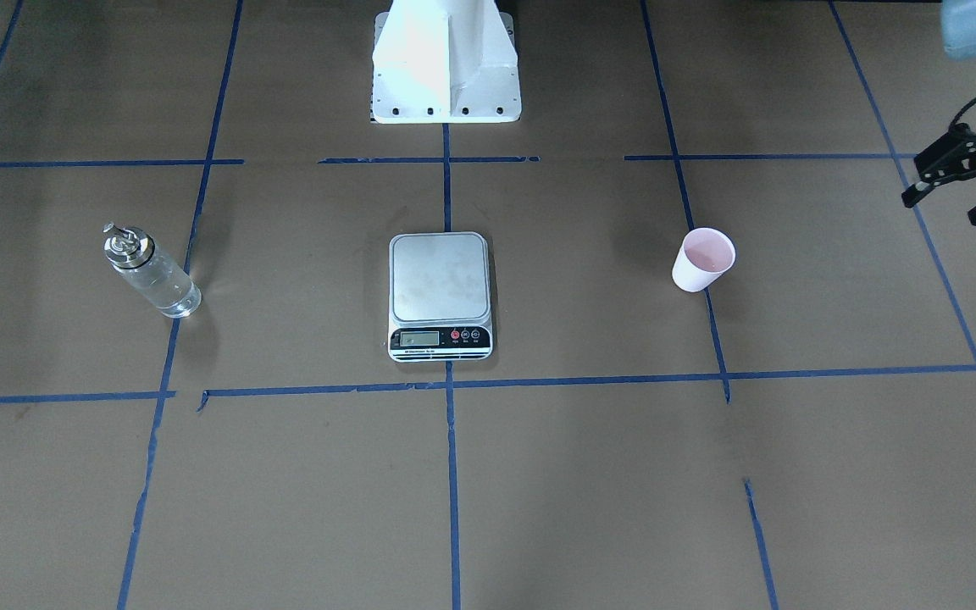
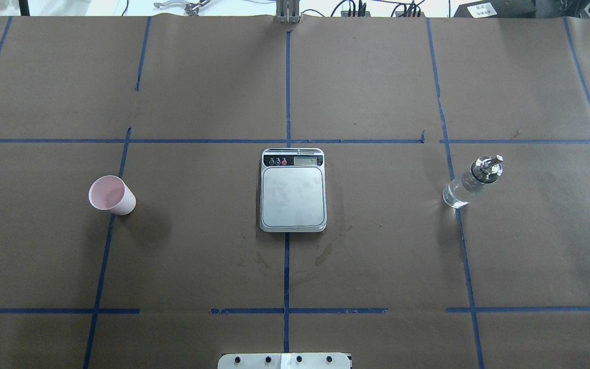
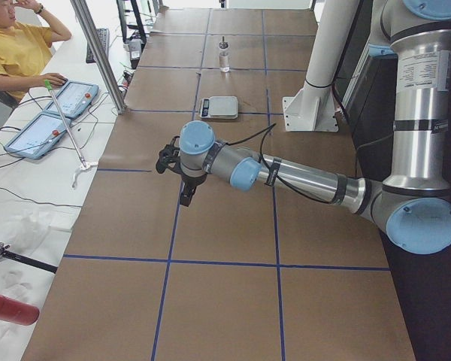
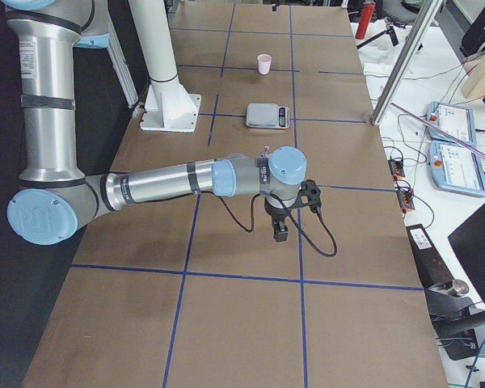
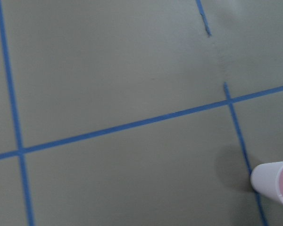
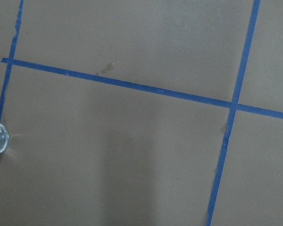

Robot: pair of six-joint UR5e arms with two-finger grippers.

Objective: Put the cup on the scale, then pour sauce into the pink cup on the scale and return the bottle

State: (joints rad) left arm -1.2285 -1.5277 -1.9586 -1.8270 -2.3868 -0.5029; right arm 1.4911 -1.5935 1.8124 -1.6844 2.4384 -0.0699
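1. Exterior front-facing: the scale (image 1: pixel 440 284) lies mid-table with its platform bare. The cup (image 1: pixel 702 260) stands upright on the table, well apart from the scale on the robot's left. The bottle (image 1: pixel 152 273) stands upright well apart on the scale's other side, with the sauce (image 1: pixel 170 292) inside. The left gripper (image 1: pixel 941 212) hangs beyond the cup, farther from the scale. Its fingers look spread and empty, though the frame edge cuts them.
2. Overhead exterior: the cup and bottle flank the scale, and neither arm shows.
3. Exterior left: the near arm reaches high over the table, short of the scale.
4. Exterior right: the right gripper (image 4: pixel 280 230) points down, well short of the scale. Its fingers stand open.
5. Left wrist: much of the cup shows, at the frame's corner.
6. Right wrist: only the bottle's edge shows, at the border.
7. Judgement: the first step has begun. The left gripper needs to line up over the cup, close gently on its light wall, and carry it to the middle of the scale's platform.
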